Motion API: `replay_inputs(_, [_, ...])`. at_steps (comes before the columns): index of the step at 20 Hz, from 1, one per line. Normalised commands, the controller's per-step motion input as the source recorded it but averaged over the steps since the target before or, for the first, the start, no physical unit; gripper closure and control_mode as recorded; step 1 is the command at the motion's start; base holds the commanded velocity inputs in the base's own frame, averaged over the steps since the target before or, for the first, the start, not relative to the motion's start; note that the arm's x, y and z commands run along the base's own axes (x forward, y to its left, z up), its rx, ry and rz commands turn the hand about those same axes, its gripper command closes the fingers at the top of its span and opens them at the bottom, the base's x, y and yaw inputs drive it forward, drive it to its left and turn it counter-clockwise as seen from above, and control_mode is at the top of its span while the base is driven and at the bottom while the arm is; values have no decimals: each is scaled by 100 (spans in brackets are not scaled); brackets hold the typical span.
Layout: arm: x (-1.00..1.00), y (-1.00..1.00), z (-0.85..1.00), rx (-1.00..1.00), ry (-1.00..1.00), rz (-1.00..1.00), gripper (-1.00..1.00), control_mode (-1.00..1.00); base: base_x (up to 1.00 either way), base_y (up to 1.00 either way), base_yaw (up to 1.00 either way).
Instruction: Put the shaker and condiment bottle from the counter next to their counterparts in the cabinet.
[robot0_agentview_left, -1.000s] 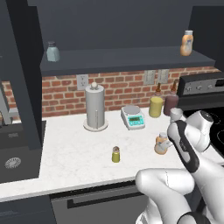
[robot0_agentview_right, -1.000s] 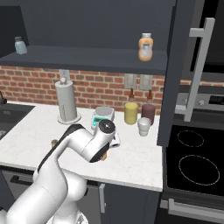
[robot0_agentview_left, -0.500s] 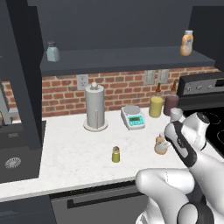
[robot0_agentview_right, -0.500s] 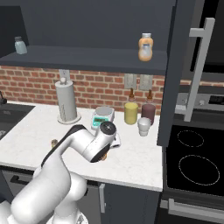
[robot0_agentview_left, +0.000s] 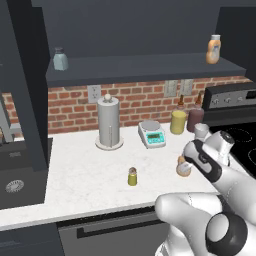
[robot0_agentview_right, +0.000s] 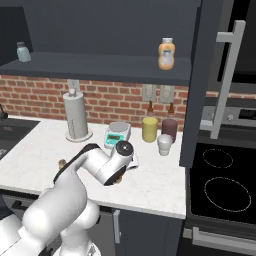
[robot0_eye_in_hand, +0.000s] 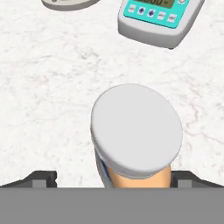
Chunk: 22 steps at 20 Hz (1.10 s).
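The condiment bottle (robot0_eye_in_hand: 136, 131) stands upright on the counter (robot0_eye_in_hand: 48, 87), its grey cap right under the hand and its orange body (robot0_agentview_left: 183, 168) half hidden by it. My gripper (robot0_eye_in_hand: 116, 179) is open, one fingertip on each side of the bottle, apart from it. The shaker (robot0_agentview_left: 132, 176) stands alone nearer the counter's front, left of the bottle. Up on the cabinet shelf (robot0_agentview_left: 145, 67) are the counterparts: a pale blue-grey shaker (robot0_agentview_left: 60, 59) at the left and an orange bottle (robot0_agentview_left: 214, 49) at the right.
A paper-towel roll (robot0_agentview_left: 109, 122), a kitchen scale (robot0_agentview_left: 152, 134), a yellow jar (robot0_agentview_left: 177, 121), a dark jar (robot0_agentview_left: 195, 120) and a white cup (robot0_agentview_left: 201, 131) stand along the brick wall. A stove (robot0_agentview_right: 225, 185) lies to the right, a sink (robot0_agentview_left: 15, 185) to the left.
The hand has come down and a little left over the condiment bottle. Its jaws have stayed open, and the bottle and shaker have not moved.
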Motion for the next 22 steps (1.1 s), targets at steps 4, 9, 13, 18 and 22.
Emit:
replay_inputs(4, [16, 0, -20, 0, 0, 2, -100, -100, 0, 0, 0])
replay_inputs(9, [7, 11, -42, 0, 8, 4, 100, -100, 0, 0, 0])
replay_inputs(13, [17, 0, -25, 11, 11, 4, 100, -100, 0, 0, 0])
replay_inputs(18, [14, -2, 2, 10, 0, 0, 100, -100, 0, 0, 0])
replay_inputs(22, [16, 0, 52, 1, -3, 0, 100, -100, 0, 0, 0])
